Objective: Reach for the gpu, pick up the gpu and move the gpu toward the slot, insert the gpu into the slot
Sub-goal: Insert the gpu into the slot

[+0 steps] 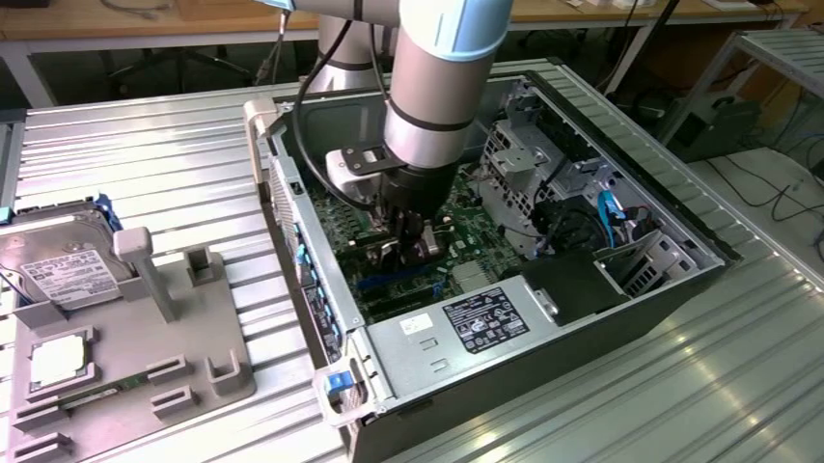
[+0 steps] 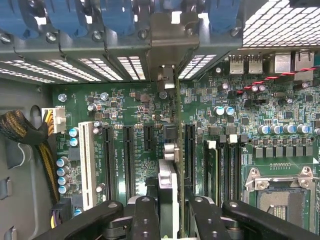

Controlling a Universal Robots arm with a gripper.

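Ribbed sheet metal covers the table [image 1: 154,154], and on it, in the middle of the exterior view, an open computer case [image 1: 670,217] lies on its side. The grey and blue arm [image 1: 431,87] comes down from the upper centre of the frame into the case, and its dark gripper [image 1: 409,246] sits low over the green motherboard [image 1: 483,241]; what it carries is hard to make out from here. A power supply [image 1: 477,323] with a label fills the near end of the case. Toward the exterior view's left, a grey fixture [image 1: 154,357] stands well apart from the case, with a hard drive [image 1: 65,265] leaning in it. In the wrist view, the gpu [image 2: 170,150] appears edge-on, standing upright over the board, with the gripper [image 2: 172,220] pinching it: one black finger [image 2: 146,220] presses each flat side. The card's silver bracket [image 2: 170,35] reaches the case's rear wall, among the blue latches [image 2: 120,15]. A long black slot [image 2: 190,150] runs just beside the card's thin edge, parallel to it; whether the card's lower edge is seated in it I cannot tell. Further black connectors and a white one [image 2: 86,165] lie on the card's other side, and the square CPU socket [image 2: 280,200] lies beyond the slot.
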